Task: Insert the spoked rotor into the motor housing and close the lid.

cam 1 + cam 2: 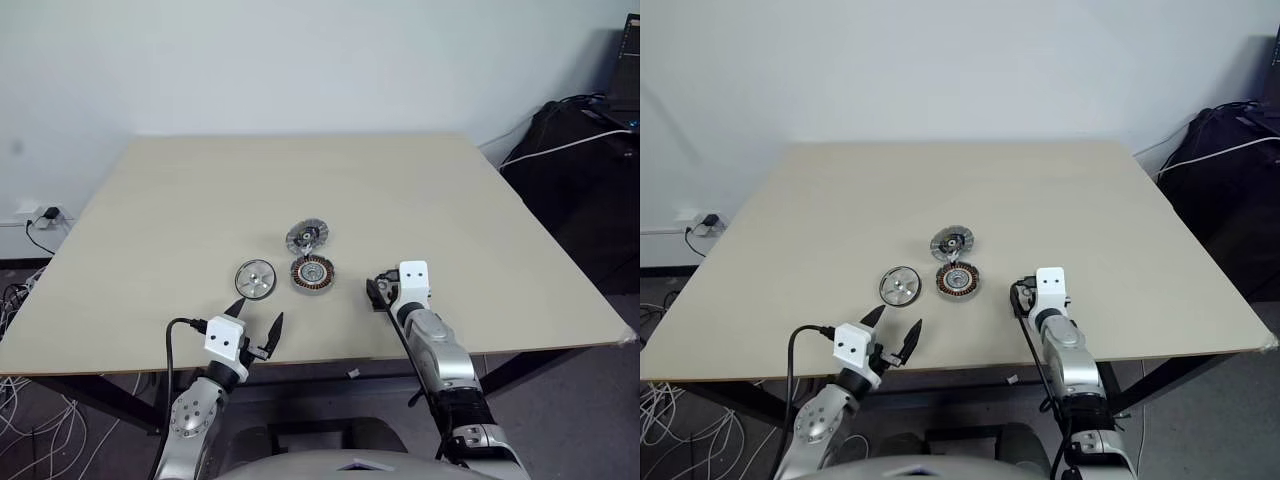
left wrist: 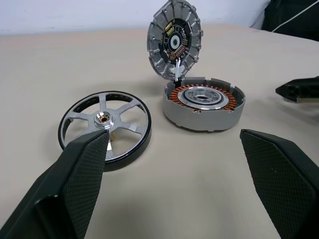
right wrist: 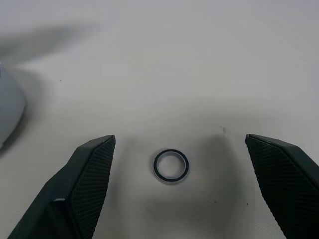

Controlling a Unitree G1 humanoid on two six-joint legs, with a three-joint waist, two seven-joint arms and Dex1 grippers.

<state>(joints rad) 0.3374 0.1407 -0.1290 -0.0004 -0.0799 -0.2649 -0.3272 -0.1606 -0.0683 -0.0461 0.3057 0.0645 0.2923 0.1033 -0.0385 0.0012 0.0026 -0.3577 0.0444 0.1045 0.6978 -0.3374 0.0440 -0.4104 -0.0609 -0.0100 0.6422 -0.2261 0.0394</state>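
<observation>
The spoked rotor (image 1: 256,279) is lying flat on the table (image 1: 150,200), hub upward, just beside the motor housing (image 1: 312,273) on its left and apart from it by a narrow strip of bare wood. The housing is sitting open, copper windings showing, with the lid (image 1: 307,238) standing tilted up at its far edge, seemingly joined there. Being round, the rotor is offering no long axis; any grip would be going across its thin rim. The left gripper (image 1: 257,322) is hovering near the table's front edge, directly short of the rotor, fingers spread wide and holding nothing; in the left wrist view the rotor (image 2: 105,124) is lying just beyond one fingertip (image 2: 89,149). The right gripper (image 1: 380,290) is resting to the right of the housing, also spread wide and empty, straddling a small metal ring (image 3: 171,165) on the wood. The left arm is judged the nearer for the pickup. Bare table is lying all around the parts, leaving ample room; only the front edge is close.
</observation>
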